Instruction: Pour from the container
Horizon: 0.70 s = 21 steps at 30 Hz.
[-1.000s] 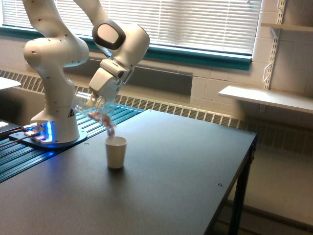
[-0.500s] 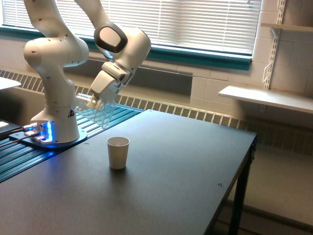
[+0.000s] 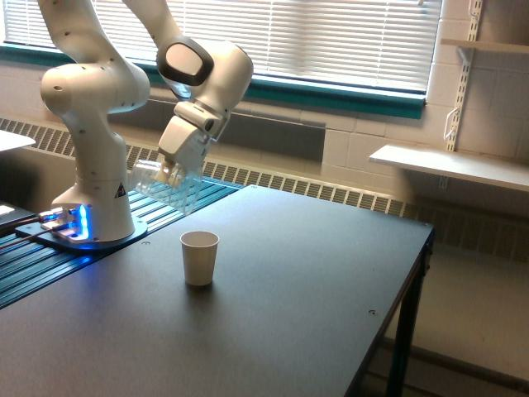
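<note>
My gripper (image 3: 171, 172) is shut on the container (image 3: 165, 188), a clear plastic cup held tilted with its mouth pointing down towards the exterior view's right. No pieces show through its wall now. It hangs above and to the left of a cream-white paper cup (image 3: 199, 258), which stands upright on the dark table (image 3: 273, 306). The container's mouth is apart from the paper cup's rim, a short way up and to the left.
The white arm's base (image 3: 89, 198) stands at the table's left end on a ribbed blue-green strip (image 3: 50, 269), with a blue light glowing at its foot. The table's right edge (image 3: 405, 306) drops off to the floor. A wall shelf (image 3: 450, 165) is at the right.
Two seconds ago pinkish pieces were falling from the container into the paper cup. The stream has stopped, and the container has sunk slightly and turned less steep.
</note>
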Each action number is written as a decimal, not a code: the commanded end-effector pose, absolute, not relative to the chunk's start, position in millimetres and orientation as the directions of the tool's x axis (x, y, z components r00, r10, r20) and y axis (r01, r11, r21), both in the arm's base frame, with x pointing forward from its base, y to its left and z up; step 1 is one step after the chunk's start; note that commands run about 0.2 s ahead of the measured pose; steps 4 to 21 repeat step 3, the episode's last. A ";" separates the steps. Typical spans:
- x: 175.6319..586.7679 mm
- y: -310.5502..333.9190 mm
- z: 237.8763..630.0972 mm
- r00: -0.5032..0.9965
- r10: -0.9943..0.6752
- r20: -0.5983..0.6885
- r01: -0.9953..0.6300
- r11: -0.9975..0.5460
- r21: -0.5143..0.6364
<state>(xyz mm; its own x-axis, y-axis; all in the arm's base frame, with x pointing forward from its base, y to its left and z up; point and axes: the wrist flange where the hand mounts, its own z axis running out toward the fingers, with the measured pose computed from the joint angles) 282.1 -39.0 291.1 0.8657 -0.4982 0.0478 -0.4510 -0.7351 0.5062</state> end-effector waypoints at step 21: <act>272.6 -48.2 290.8 0.814 -0.577 0.064 -0.537 -0.705 0.463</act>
